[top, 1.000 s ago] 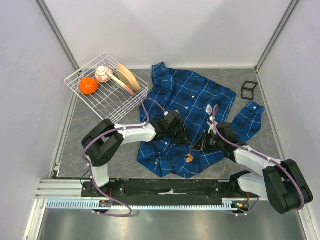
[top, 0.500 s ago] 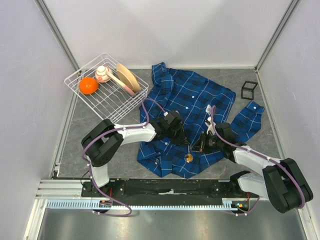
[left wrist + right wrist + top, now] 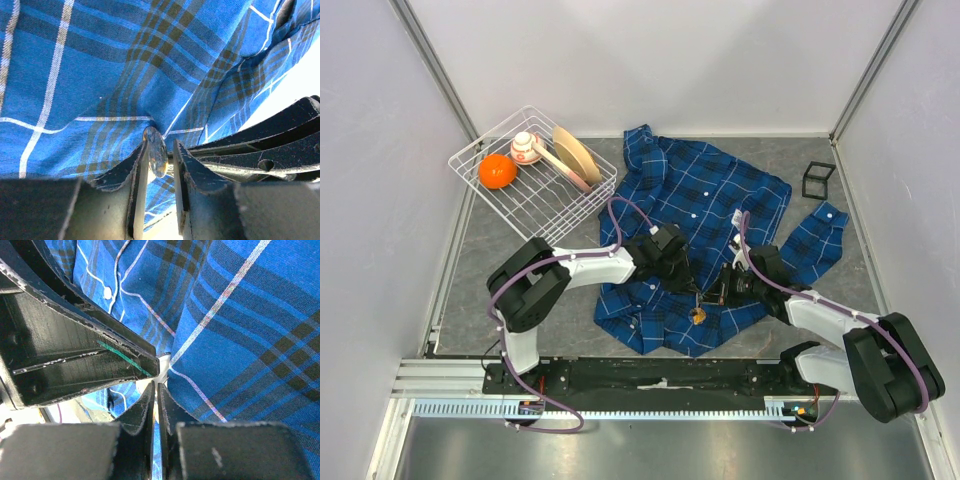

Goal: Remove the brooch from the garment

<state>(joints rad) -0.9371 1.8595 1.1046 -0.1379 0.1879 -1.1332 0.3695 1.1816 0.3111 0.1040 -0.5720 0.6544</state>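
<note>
The garment (image 3: 700,190), a blue plaid shirt, lies spread across the middle of the table. The brooch (image 3: 698,316), small, round and gold, sits near its front hem. In the left wrist view the brooch (image 3: 156,152) is a shiny disc seen edge-on between my left gripper's (image 3: 161,150) jaws, flat against the left finger, the right finger close beside it. My left gripper (image 3: 694,298) comes in from the left. My right gripper (image 3: 720,291) meets it tip to tip from the right. In the right wrist view my right gripper (image 3: 156,387) is shut on a fold of the garment (image 3: 250,315).
A white wire basket (image 3: 535,195) stands at the back left with an orange (image 3: 497,171) and dishes in it. A small black cube frame (image 3: 818,180) sits at the back right. Grey walls close in the table on three sides.
My left gripper's jaws have narrowed around the brooch, and its wrist has shifted slightly. The right gripper has stayed pinched on the fabric in nearly the same place.
</note>
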